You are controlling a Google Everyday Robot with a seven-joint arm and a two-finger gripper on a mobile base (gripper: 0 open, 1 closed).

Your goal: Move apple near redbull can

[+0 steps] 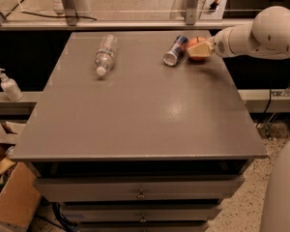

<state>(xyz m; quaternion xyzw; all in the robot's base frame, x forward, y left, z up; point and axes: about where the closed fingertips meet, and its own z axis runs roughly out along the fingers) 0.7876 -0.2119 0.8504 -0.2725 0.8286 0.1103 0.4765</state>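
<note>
Looking at the far right part of the table (pixel 135 129), you find the apple (pixel 200 40) down at table height with the gripper (pixel 198 51) set around it. The gripper reaches in from the right on the white arm (pixel 253 35). Whether it is clamped on the fruit or slack around it, I cannot tell, because its own body covers the contact.

The redbull can (pixel 175 50) lies on its side just beside the apple, silver top toward you. The 2 are very close, but I cannot say if they touch. That closeness is the point of the task, so I judge the placing to be all but done. The low side-on reach makes sense too, since it keeps the arm off the can.

Mind that the can is lying down. A nudge from the apple or the gripper could set it rolling, and the far edge of the table is near both things. The right edge runs under the arm, so the apple has little margin on that side.

The open room is toward you — a wide bare stretch of grey top. Only 1 other item is on it, a water bottle (pixel 105 57) lying well apart at the far left. The safest way out for the arm looks to be back along its own line to the right, away from the can.
</note>
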